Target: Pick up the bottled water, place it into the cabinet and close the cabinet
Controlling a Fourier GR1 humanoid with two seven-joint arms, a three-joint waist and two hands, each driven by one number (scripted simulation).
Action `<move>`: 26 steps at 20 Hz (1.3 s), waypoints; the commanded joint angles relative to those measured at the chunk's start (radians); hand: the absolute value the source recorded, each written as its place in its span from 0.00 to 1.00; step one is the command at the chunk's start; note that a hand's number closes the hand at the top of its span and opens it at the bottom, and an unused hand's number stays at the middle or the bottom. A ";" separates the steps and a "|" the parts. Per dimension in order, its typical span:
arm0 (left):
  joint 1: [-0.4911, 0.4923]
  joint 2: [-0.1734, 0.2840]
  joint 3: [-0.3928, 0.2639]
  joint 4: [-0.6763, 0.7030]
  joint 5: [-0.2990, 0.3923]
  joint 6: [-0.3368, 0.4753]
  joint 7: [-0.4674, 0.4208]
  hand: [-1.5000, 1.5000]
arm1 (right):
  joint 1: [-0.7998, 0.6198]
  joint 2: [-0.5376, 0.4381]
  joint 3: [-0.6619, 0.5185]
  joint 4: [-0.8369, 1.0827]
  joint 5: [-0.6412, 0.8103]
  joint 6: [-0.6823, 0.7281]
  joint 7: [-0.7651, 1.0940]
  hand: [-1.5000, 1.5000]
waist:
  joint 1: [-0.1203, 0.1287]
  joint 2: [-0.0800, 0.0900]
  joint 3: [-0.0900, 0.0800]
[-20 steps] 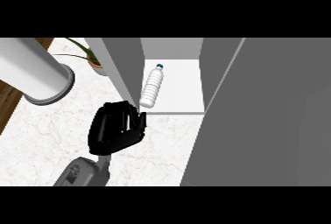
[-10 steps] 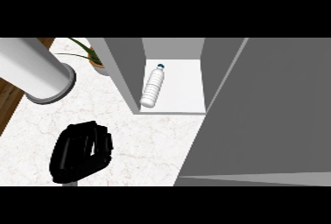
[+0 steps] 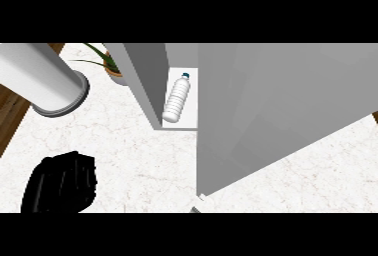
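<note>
1. The bottled water lies inside the cabinet, in the upper middle of the frame, so placing looks done.
2. The cabinet door covers much of the right side, but a gap shows the bottle; I judge closing unfinished.
3. The left hand, lower left, holds nothing; whether its fingers are spread or curled I cannot tell.
4. The right hand is not visible.

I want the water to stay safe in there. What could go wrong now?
The bottled water lies on its side near the shelf's front edge, so the closing cabinet door might bump it or send it rolling out. Only one robot hand shows, low at the left and far from the door, so finishing the close may be awkward.
</note>
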 commanded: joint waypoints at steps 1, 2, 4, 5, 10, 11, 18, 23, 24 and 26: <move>0.046 0.026 0.037 -0.013 0.025 -0.037 -0.010 1.00 | -0.192 0.170 0.082 0.158 0.067 -0.073 -0.015 1.00 | 0.010 0.000 -0.001; 0.053 0.022 0.044 0.000 0.029 -0.051 -0.029 1.00 | -0.212 0.170 0.044 0.231 0.057 -0.082 -0.066 1.00 | 0.017 0.004 -0.001; 0.057 0.042 0.081 -0.001 0.050 -0.077 -0.035 1.00 | -0.264 0.169 0.036 0.174 0.066 -0.131 0.035 1.00 | 0.009 0.001 -0.002; 0.067 0.054 0.082 -0.016 0.064 -0.093 -0.021 1.00 | -0.274 0.169 -0.028 0.221 0.032 -0.142 -0.003 1.00 | 0.019 0.005 -0.001; 0.051 0.058 0.097 0.021 0.067 -0.114 -0.020 1.00 | -0.358 0.169 -0.139 0.283 -0.031 -0.208 0.041 1.00 | 0.020 0.012 -0.002; 0.084 0.088 0.109 -0.018 0.080 -0.140 -0.015 1.00 | -0.357 0.169 -0.145 0.352 -0.019 -0.221 0.001 1.00 | 0.035 0.012 -0.001; 0.119 0.080 0.135 0.017 0.076 -0.194 -0.059 1.00 | -0.560 0.177 -0.401 0.670 -0.354 -0.165 -0.135 1.00 | 0.022 0.015 0.002; 0.197 0.118 0.201 -0.032 0.113 -0.240 -0.057 1.00 | -0.559 0.147 -0.551 0.877 -0.494 0.021 -0.280 1.00 | 0.013 0.012 0.003; 0.143 0.096 0.176 -0.006 0.100 -0.224 -0.037 1.00 | -0.614 0.175 -0.565 0.971 -0.485 0.035 -0.301 1.00 | 0.007 0.013 0.002; 0.159 0.110 0.202 -0.031 0.112 -0.226 -0.024 1.00 | -0.655 0.147 -0.645 1.065 -0.518 0.101 -0.350 1.00 | 0.009 0.013 0.003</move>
